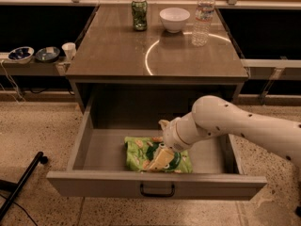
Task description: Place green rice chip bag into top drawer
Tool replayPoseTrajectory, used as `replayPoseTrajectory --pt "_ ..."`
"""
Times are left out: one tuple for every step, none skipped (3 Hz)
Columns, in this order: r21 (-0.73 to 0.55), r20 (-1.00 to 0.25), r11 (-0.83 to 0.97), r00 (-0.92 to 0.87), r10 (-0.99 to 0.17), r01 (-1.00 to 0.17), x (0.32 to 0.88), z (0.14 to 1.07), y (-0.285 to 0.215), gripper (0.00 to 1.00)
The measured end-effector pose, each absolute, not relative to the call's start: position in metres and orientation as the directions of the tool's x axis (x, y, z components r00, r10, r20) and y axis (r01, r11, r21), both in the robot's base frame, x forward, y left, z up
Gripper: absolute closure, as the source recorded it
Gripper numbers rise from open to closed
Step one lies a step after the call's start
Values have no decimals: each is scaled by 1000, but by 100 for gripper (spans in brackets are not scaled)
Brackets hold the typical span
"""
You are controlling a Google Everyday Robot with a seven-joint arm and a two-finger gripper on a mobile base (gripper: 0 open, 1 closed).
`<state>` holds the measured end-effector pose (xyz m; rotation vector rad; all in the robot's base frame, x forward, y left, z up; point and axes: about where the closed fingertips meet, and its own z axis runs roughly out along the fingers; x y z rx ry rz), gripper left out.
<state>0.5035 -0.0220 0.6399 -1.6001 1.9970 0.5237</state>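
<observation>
The green rice chip bag (139,154) lies flat on the floor of the top drawer (94,149), which is pulled fully out below the table top. Its dark handle (157,190) sits at the centre of the front panel. My gripper (159,146) reaches into the drawer from the right and sits directly over the right half of the bag. It is open, with one beige finger (159,158) resting on the bag and the other pointing up toward the drawer's back. Part of the bag is hidden under the gripper.
On the table top stand a dark green can (138,13), a white bowl (174,19) and a clear water bottle (202,15). A side shelf at the left holds bowls (21,54) and a cup (69,50). A black leg (21,185) lies on the floor at the lower left.
</observation>
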Motion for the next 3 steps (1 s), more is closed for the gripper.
replayPoseTrajectory --pt "-50 -622 231 -150 -769 -972 504 653 -24 0" --pt "-127 -636 253 -117 -763 -959 489 702 -34 0" --pt "-162 -631 275 -114 -767 -948 486 720 -45 0"
